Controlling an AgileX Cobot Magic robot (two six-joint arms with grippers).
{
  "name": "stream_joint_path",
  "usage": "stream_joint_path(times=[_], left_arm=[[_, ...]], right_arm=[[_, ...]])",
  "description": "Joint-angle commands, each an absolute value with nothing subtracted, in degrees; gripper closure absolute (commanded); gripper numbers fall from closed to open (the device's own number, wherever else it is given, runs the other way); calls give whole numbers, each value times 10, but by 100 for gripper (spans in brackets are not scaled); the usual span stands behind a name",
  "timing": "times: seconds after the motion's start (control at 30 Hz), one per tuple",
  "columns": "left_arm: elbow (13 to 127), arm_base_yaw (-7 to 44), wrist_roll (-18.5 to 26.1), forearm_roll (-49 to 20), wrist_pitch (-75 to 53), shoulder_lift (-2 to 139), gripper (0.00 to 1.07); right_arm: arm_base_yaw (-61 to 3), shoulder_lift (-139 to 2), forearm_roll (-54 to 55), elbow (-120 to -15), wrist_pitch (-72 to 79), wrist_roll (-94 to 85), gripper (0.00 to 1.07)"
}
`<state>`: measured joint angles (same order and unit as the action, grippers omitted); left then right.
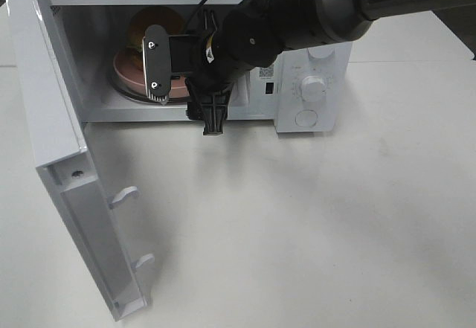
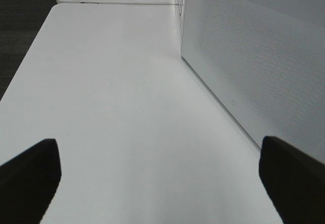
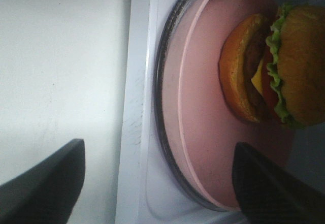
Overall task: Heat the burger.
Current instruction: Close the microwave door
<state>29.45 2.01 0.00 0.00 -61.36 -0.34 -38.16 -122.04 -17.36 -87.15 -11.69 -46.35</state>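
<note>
The burger (image 1: 156, 23), with a brown bun, green lettuce and yellow cheese, sits on a pink plate (image 1: 125, 71) inside the open white microwave (image 1: 312, 53). The right wrist view shows the burger (image 3: 284, 64) on the plate (image 3: 203, 112), which rests on the glass turntable (image 3: 163, 82). My right gripper (image 1: 184, 90) is open and empty at the microwave's mouth, just in front of the plate and apart from the burger; it also shows in the right wrist view (image 3: 157, 150). My left gripper (image 2: 157, 148) is open and empty over the bare table, out of the exterior high view.
The microwave door (image 1: 52, 120) hangs wide open at the left, reaching toward the table's front. Two control knobs (image 1: 314, 86) sit on the microwave's right panel. The microwave's perforated side wall (image 2: 254, 56) stands close to the left gripper. The white table (image 1: 297, 231) spreads in front.
</note>
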Motion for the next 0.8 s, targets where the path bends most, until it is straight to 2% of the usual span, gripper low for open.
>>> stream_joint_path(times=[0.03,0.8], left_arm=[[295,18,0,-3,-612,-12,8],[295,18,0,-3,-612,-12,8]], right_arm=[[-380,-1189,-176,-835,-92,-456,31],[-380,-1034,-175,-651,-42,-430,31]])
